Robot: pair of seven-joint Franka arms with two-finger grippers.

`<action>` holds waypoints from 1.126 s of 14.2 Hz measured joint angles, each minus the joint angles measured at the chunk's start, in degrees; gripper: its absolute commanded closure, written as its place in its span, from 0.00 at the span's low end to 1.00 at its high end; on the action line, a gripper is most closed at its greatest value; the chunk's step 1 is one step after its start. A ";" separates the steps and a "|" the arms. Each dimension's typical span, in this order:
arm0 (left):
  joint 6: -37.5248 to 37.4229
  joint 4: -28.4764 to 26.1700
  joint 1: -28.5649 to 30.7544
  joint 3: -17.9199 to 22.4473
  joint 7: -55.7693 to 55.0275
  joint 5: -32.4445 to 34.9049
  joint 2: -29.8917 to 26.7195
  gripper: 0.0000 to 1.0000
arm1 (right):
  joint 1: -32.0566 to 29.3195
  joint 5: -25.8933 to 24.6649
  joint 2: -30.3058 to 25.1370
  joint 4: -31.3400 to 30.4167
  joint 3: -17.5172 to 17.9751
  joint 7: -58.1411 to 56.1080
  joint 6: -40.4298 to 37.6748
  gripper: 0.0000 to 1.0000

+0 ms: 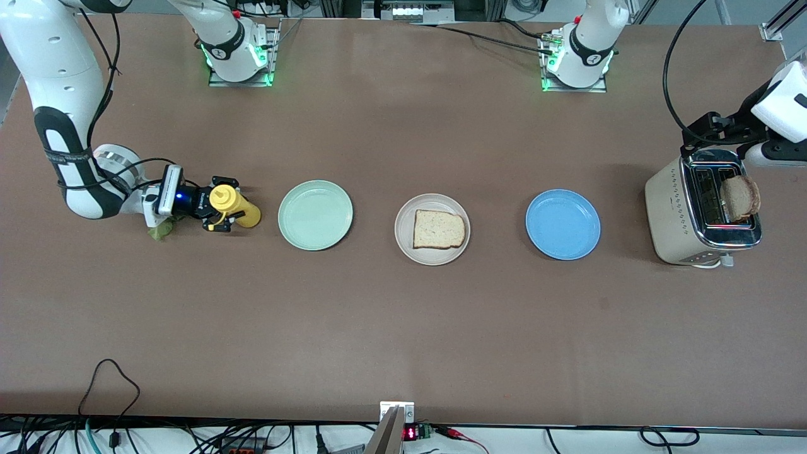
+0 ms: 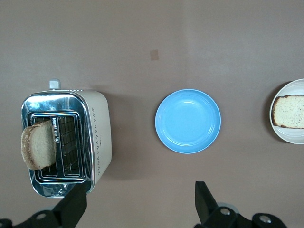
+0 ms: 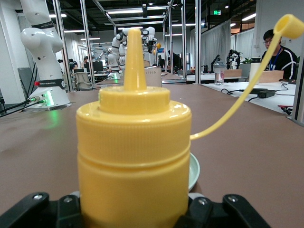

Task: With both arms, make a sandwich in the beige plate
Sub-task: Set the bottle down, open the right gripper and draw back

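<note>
Right gripper [image 1: 222, 208], in the front view, is clamped on a yellow squeeze bottle [image 1: 234, 205] standing on the surface [image 1: 403, 328] toward the right arm's end, well apart from the beige plate [image 1: 432, 229]. That plate sits mid-surface carrying one bread slice [image 1: 439, 229]. A mint-green plate [image 1: 315, 215] lies between the bottle and the beige plate, so a low carry toward the beige plate could clip its rim; lifting first would avoid that. A green scrap, probably lettuce [image 1: 160, 231], peeks from under the right wrist, and the arm could drag or crush it when it moves. A blue plate [image 1: 563, 224] and then a toaster [image 1: 703, 211] lie from the beige plate toward the left arm's end, with a second slice [image 1: 741, 197] leaning out of a slot. The left gripper is in sight here. Open surface nearer the camera than the beige plate is wide and bare.

Left wrist view: the left gripper [image 2: 137, 204] is spread wide, holding nothing, hovering over bare surface beside the toaster [image 2: 66, 142] and the blue plate [image 2: 188, 121]. The toast [image 2: 39, 145] tilts past the toaster's edge; a careless pinch could knock it off or tip the toaster. The beige plate [image 2: 287, 135] shows at the frame's edge.

Right wrist view: the bottle [image 3: 134, 156] fills the frame, its uncapped nozzle upright and its cap [image 3: 289, 24] dangling on a tether. A hard squeeze could spurt sauce before reaching the beige plate, which is hidden here.
</note>
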 measured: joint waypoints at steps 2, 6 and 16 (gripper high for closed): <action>0.00 0.00 0.00 0.00 0.00 0.00 0.00 0.00 | -0.04 0.03 0.03 0.08 0.01 0.00 -0.05 0.27; 0.00 0.00 0.00 0.00 0.00 0.00 0.00 0.00 | -0.27 0.06 0.03 0.20 0.01 0.00 -0.58 0.00; -0.01 0.00 0.01 0.02 0.00 0.00 0.00 0.00 | -3.62 -4.39 -0.28 1.05 -2.45 0.43 -1.72 0.00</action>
